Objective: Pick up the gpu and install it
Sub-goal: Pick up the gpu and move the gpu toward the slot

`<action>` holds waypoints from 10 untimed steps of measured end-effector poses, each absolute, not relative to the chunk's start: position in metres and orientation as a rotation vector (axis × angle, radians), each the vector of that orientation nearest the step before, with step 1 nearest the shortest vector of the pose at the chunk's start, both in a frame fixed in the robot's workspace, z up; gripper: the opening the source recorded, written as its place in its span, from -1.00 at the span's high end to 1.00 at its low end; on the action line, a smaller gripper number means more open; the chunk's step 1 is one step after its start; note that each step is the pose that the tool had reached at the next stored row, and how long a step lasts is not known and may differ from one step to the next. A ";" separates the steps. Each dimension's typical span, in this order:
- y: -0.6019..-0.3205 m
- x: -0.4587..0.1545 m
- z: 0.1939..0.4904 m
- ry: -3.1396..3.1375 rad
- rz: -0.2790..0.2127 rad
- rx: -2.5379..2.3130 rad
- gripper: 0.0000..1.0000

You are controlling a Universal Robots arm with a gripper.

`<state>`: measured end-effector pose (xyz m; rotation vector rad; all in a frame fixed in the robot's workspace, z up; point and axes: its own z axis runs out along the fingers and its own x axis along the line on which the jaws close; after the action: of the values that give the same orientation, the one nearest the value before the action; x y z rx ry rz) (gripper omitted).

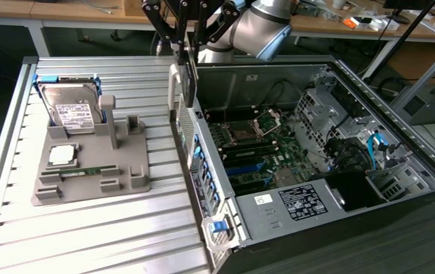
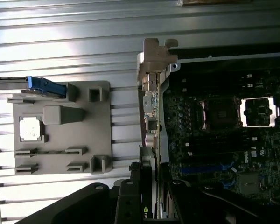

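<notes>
The gpu (image 1: pixel 190 80) is one single card, and I have it in my claw (image 1: pixel 185 54). The two fingers are clamped on its upper edge, so it hangs straight down. In the exterior view it is a thin dark strip seen edge-on. Its pale metal end bracket faces the exterior view's back. It hangs in the air just over the left wall of the one open computer case (image 1: pixel 240 85), touching nothing below.

In the wrist view the gpu (image 2: pixel 151 121) is again a narrow edge-on strip. It runs out from my claw (image 2: pixel 147 196) along the case's rim, and the light bracket with its bent tab sits at the far end. The single motherboard (image 2: pixel 224 130) lies just beside it, inside the case.

One grey holder (image 1: pixel 126 177) sits on the slatted metal surface (image 1: pixel 96 228), well apart from the card. It carries three things:
- one hard drive (image 1: pixel 73 108) with a white label, standing tilted in a blue frame
- one square silvery processor chip (image 1: pixel 62 154)
- one slim green memory stick (image 1: pixel 80 170), lying flat

The holder's tall upright slot stands empty.
</notes>
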<state>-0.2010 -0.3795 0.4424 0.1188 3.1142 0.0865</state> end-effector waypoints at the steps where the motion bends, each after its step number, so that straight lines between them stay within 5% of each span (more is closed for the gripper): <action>1: -0.380 -0.200 0.442 3.114 0.087 0.119 0.47; 10: -0.380 -0.188 0.442 3.114 0.087 0.119 0.47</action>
<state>-0.1883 -0.3795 0.4424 0.1187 3.1142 0.0867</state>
